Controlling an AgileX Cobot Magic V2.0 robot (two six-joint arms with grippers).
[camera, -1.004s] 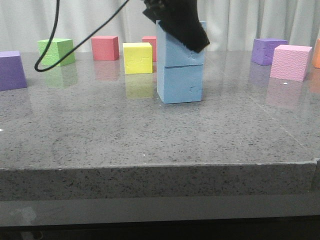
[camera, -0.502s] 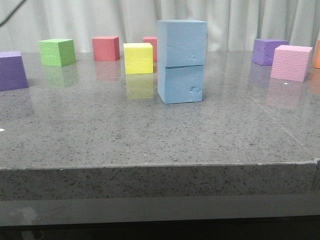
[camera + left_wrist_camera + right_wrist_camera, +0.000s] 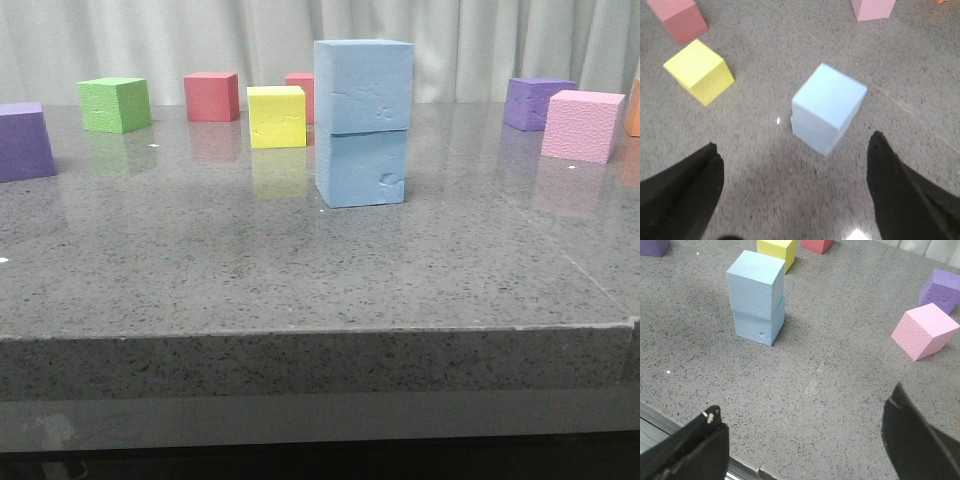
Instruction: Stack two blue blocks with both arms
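Pale curtains back a grey speckled counter (image 3: pixel 200 270) where two blue blocks (image 3: pixel 364 86) stand stacked at centre frame, light, soft, dent-prone foam best pinched on opposite flat sides, while the left tool (image 3: pixel 795 192) and right tool (image 3: pixel 805 445) hang spread apart, empty.

Two blue blocks (image 3: pixel 363 85), two purple cubes (image 3: pixel 24 140), two red cubes (image 3: pixel 211 96), one yellow cube (image 3: pixel 276 116), one green cube (image 3: pixel 115 104), one pink cube (image 3: pixel 581 125).

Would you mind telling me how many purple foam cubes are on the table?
2: one purple foam cube at the table's far left edge, partly cropped, and another back right, behind the pink foam cube. Others could lie out of view.
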